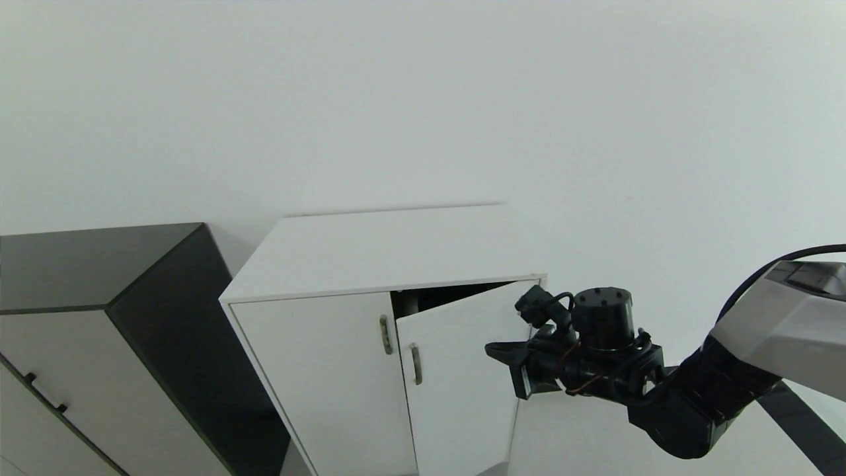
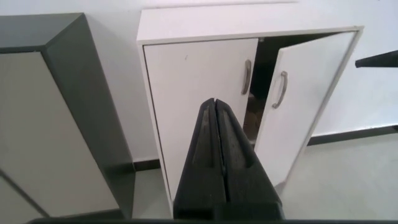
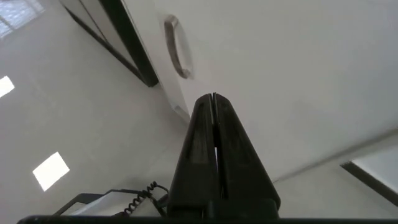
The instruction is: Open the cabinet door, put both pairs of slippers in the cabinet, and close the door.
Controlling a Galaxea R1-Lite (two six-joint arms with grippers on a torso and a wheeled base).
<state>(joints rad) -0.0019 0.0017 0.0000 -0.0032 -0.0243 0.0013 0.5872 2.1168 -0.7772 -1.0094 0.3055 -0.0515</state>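
Low and right of centre in the head view, find the right gripper (image 1: 494, 349), pinched fully shut on nothing, tips aimed toward frame left. Hangs close before the face of the right cabinet door (image 1: 462, 403); cannot tell whether touching it. Puts the door handle (image 1: 416, 363) just left of the tips, near but apart, long axis upright, set by the door's free left edge. Shows that door ajar, swung a little outward from its right-hand hinge side, with a dark gap along its top. Makes the right arm plainly the nearer one for widening the opening; probably calls for a short leftward reach, then a hook behind the handle or free edge and a pull outward toward lower right. Finds the left gripper (image 2: 216, 104) well back from the white cabinet (image 1: 390, 244), likewise closed tight and empty, facing the shut left door (image 2: 199, 87). Farther out, at frame left, shows a dark grey cabinet (image 1: 99, 264) against the white wall (image 1: 423, 99).
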